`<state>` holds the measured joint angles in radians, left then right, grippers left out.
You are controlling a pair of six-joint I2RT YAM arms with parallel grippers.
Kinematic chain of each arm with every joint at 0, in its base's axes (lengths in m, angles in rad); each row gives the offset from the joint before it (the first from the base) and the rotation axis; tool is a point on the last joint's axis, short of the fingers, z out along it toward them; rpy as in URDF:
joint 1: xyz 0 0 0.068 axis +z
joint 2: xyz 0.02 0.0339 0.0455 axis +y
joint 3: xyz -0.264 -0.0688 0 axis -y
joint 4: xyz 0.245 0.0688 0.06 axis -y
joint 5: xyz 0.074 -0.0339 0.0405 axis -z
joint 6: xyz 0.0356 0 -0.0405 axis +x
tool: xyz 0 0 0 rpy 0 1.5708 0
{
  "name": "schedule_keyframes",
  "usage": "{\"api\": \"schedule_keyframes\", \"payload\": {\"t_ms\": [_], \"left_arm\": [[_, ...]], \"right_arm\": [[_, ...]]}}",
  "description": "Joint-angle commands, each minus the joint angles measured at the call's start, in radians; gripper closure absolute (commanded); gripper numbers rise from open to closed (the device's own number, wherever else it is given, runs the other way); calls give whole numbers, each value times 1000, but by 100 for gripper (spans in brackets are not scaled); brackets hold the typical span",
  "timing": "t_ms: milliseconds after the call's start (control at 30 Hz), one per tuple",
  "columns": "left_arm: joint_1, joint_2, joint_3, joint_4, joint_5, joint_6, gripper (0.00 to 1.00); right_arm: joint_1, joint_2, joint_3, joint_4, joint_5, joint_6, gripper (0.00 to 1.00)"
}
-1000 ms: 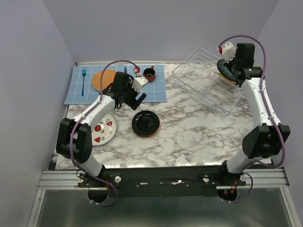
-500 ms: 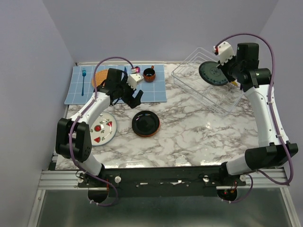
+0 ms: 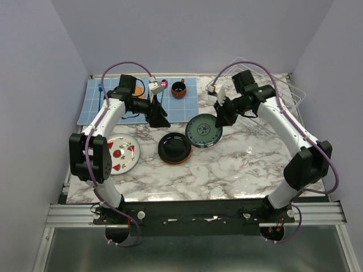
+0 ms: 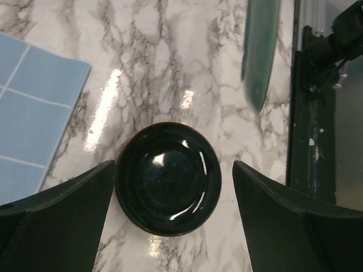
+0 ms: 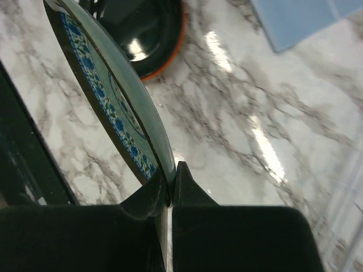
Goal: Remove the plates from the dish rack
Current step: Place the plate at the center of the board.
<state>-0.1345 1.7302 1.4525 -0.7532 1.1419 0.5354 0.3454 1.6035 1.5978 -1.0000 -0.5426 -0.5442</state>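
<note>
Plates part unloaded; handover step in hand, by judgement. Clamped in right end effector [image 5: 170, 182]: rim of dark teal plate [image 3: 203, 131] with blue-patterned band, steeply tilted, well above counter [image 3: 244, 164], just beside black plate [image 3: 174, 147]; no contact with counter. Spread wide and empty above black plate: left end effector [image 3: 160, 120]. Flat at left: white plate with red wedges [image 3: 122, 153]. Far right: dish rack [image 3: 296, 93]. Next: left end effector grips plate, then right releases. Glossy marble-pattern counter, blue mat [image 3: 93, 107] far left, plain lavender walls.
</note>
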Motion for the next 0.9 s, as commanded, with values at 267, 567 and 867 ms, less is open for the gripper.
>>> {"api": "schedule_keyframes", "payload": {"t_ms": [267, 567, 867], "left_arm": [[-76, -129, -228, 242, 19, -175, 11], [-131, -127, -233, 264, -13, -193, 14], [-146, -112, -225, 253, -45, -193, 34]], "right_arm": [[148, 206, 80, 3, -160, 61, 99], [187, 282, 146, -2, -151, 61, 99], [204, 286, 154, 4, -126, 59, 99]]}}
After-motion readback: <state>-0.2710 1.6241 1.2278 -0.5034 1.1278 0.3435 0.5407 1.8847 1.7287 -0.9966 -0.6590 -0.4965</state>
